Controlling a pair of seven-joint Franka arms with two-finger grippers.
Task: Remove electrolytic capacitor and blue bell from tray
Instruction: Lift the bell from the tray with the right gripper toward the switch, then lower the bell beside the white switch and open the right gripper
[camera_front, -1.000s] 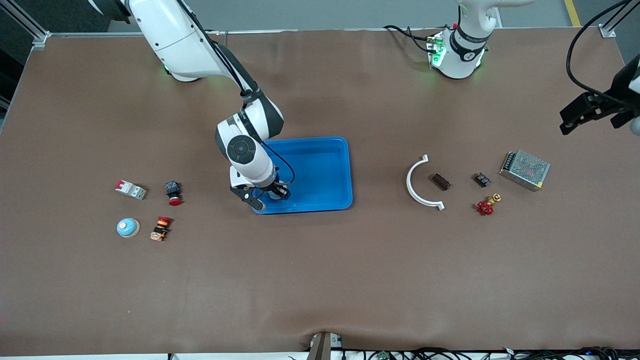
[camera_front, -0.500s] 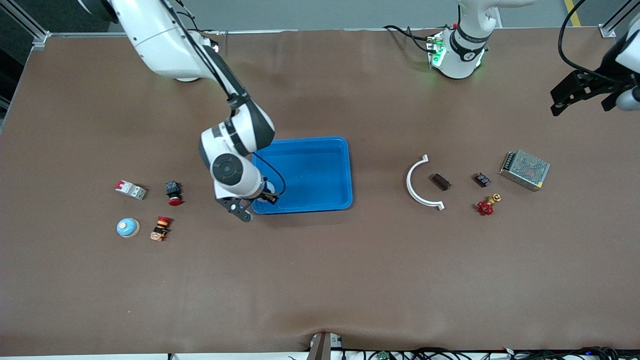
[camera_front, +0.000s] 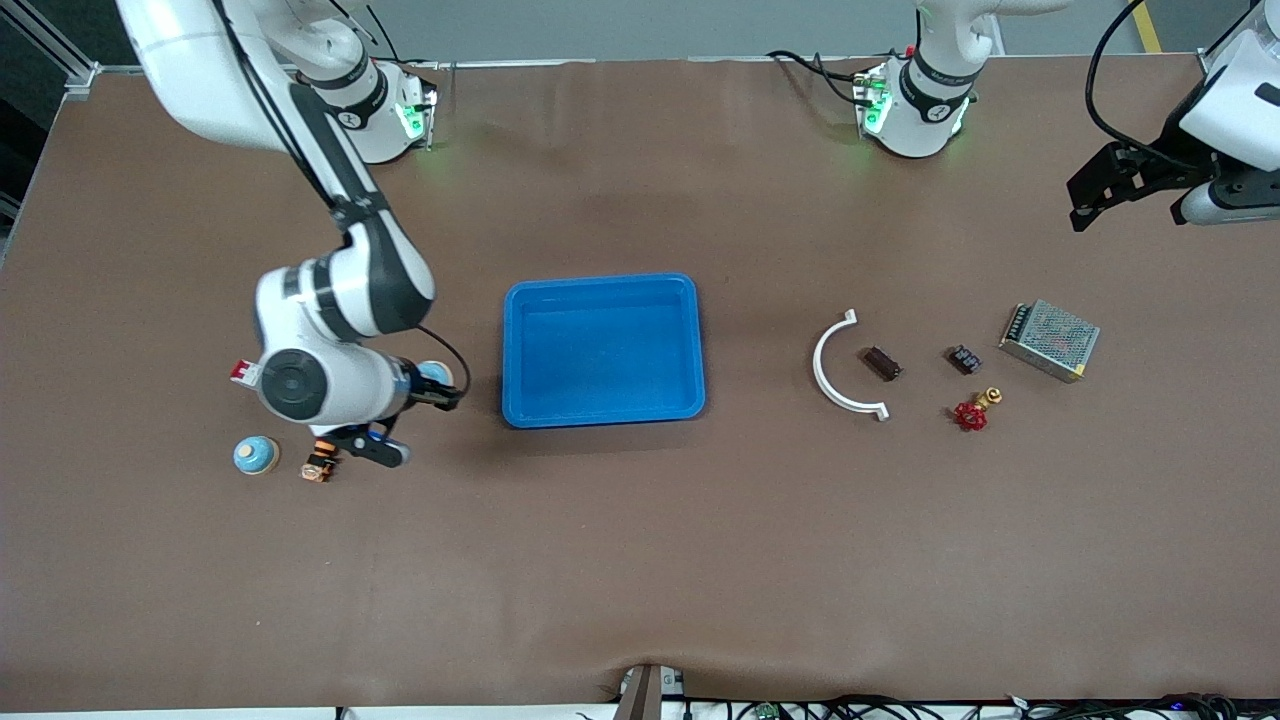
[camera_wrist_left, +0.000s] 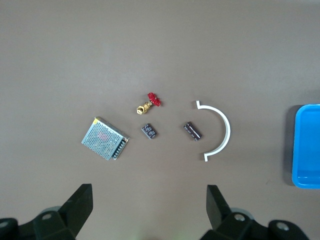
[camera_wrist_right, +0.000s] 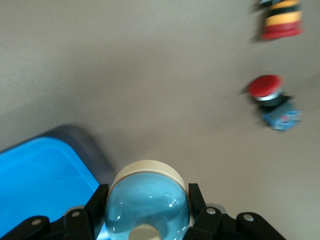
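Observation:
My right gripper (camera_front: 438, 386) is shut on a light blue domed bell (camera_front: 433, 374) with a cream base. It holds the bell above bare table, between the blue tray (camera_front: 690, 340) and the small parts at the right arm's end. In the right wrist view the bell (camera_wrist_right: 147, 200) fills the space between the black fingers (camera_wrist_right: 95, 205). A second blue bell (camera_front: 256, 455) sits on the table. The dark brown capacitor (camera_front: 882, 363) lies beside a white curved clip (camera_front: 828, 375); it also shows in the left wrist view (camera_wrist_left: 192, 131). My left gripper (camera_front: 1092, 200) is open and empty, high over the left arm's end.
A red-capped push button (camera_wrist_right: 272, 97) and a red, yellow and black striped button (camera_front: 320, 465) lie near the right gripper, with a breaker (camera_front: 241, 372) half hidden under the arm. A metal mesh box (camera_front: 1050, 340), a black part (camera_front: 964, 359) and a red valve (camera_front: 970, 415) lie by the capacitor.
My right arm has swung from the tray's near corner out toward the right arm's end of the table, carrying the bell. My left gripper has drifted toward the robots' bases.

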